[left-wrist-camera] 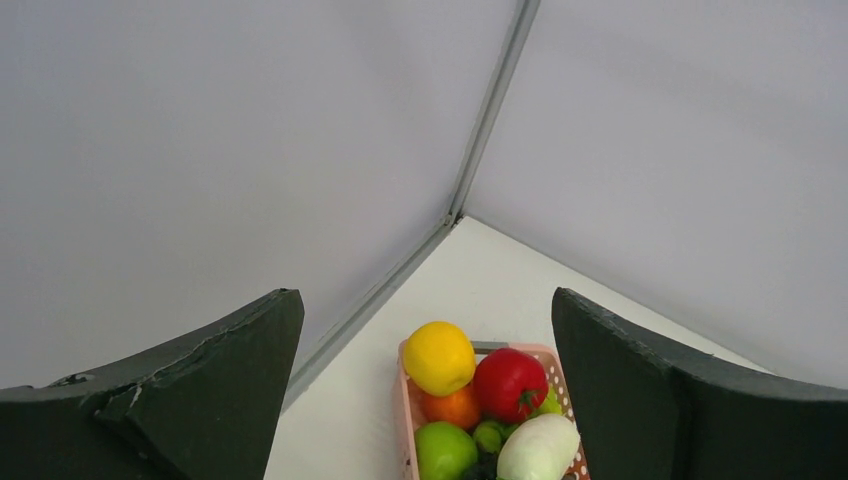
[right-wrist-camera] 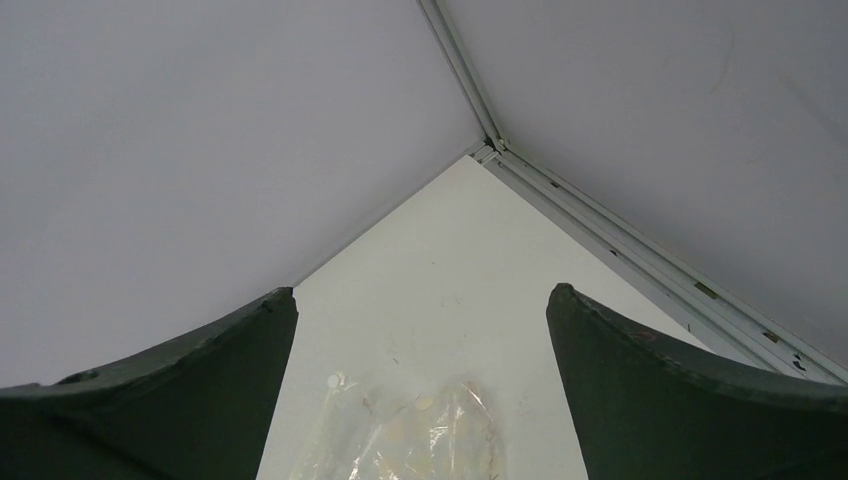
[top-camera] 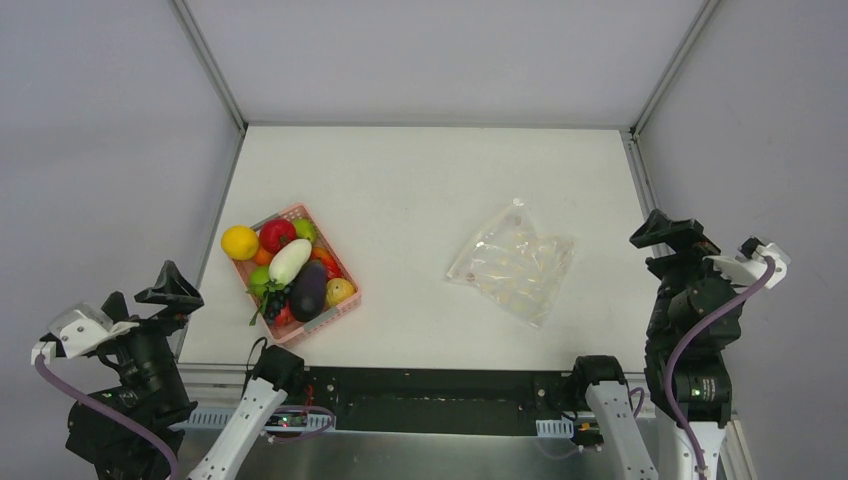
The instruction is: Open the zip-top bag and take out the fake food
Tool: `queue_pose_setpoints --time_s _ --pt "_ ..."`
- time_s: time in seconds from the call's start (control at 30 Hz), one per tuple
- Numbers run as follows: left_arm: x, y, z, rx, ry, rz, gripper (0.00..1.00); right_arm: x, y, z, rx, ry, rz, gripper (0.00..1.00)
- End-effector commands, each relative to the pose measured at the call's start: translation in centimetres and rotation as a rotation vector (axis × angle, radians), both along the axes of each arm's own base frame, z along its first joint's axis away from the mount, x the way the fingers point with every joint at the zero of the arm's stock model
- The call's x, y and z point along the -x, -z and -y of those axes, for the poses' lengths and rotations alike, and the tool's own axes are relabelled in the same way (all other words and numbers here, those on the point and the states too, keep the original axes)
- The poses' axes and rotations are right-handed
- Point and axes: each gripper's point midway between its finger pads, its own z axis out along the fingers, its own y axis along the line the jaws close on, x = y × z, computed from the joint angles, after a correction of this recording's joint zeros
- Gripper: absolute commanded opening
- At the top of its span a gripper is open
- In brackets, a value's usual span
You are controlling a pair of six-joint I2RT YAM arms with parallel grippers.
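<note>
The clear zip-top bag (top-camera: 512,264) lies flat and crinkled on the white table, right of centre; its far end shows in the right wrist view (right-wrist-camera: 420,440). The fake food sits in the pink basket (top-camera: 328,251) at the left: yellow fruit (top-camera: 240,242), red tomato (top-camera: 277,235), white vegetable (top-camera: 289,261), purple eggplant (top-camera: 309,290), dark grapes (top-camera: 268,300). My left gripper (top-camera: 150,295) is open and empty, near-left of the basket. My right gripper (top-camera: 650,250) is open and empty, to the right of the bag.
The basket also holds an orange mandarin (left-wrist-camera: 450,408), green apples (left-wrist-camera: 445,450), a yellowish pear (top-camera: 340,290) and a red apple (top-camera: 283,315). Grey walls with metal frame posts (top-camera: 210,65) enclose the table on three sides.
</note>
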Motion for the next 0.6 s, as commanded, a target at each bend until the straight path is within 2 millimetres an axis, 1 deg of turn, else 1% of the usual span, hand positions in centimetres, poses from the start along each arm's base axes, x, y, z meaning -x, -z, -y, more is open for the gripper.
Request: queue_pose_setpoints --time_s 0.0,0.13,0.17,0.3,0.57 --pt "0.9 -0.3 -1.2 0.048 -0.075 0.064 0.99 0.1 -1.1 0.0 0.0 -0.002 0.048 1.0" --pt "0.4 0.3 -1.1 0.07 -0.081 0.064 0.99 -0.3 -0.3 -0.2 -0.012 -0.01 0.038 1.0" --pt "1.1 0.4 -1.4 0.087 -0.084 0.089 0.99 -0.4 -0.1 -0.3 -0.016 -0.014 0.034 1.0" --pt "1.0 0.8 -1.5 0.107 -0.099 0.093 0.99 -0.9 0.2 -0.5 -0.023 -0.025 0.026 1.0" --pt "0.5 0.7 -1.3 0.122 -0.093 0.101 0.99 -1.5 1.2 -0.8 -0.042 -0.037 0.011 1.0"
